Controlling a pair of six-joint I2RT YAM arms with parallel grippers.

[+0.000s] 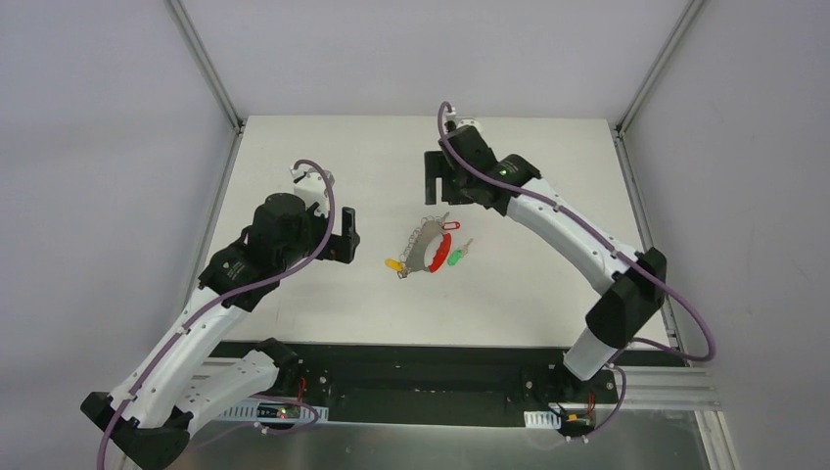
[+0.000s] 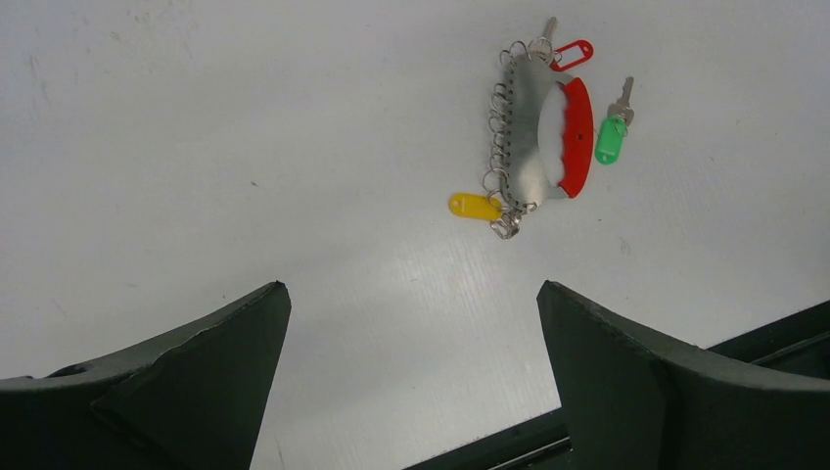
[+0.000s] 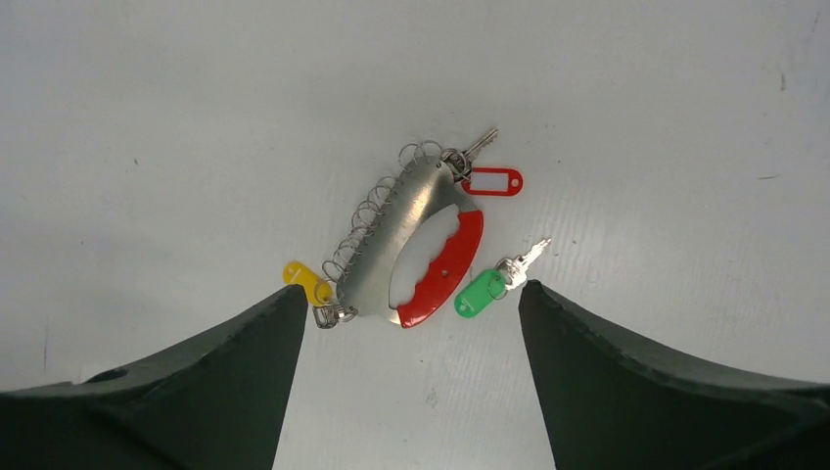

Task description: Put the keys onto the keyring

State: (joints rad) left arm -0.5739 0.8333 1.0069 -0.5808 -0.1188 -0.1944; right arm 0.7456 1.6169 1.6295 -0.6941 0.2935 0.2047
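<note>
With left pincer point(image 2: 413, 284) and right pincer point(image 3: 411, 289) held open and empty, the loose green key point(image 3: 484, 291) well below the latter could be pushed aside by a misjudged closing.

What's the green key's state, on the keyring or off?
Off. The green key lies loose beside the keyring, by its red side, through none of the wire rings.
</note>
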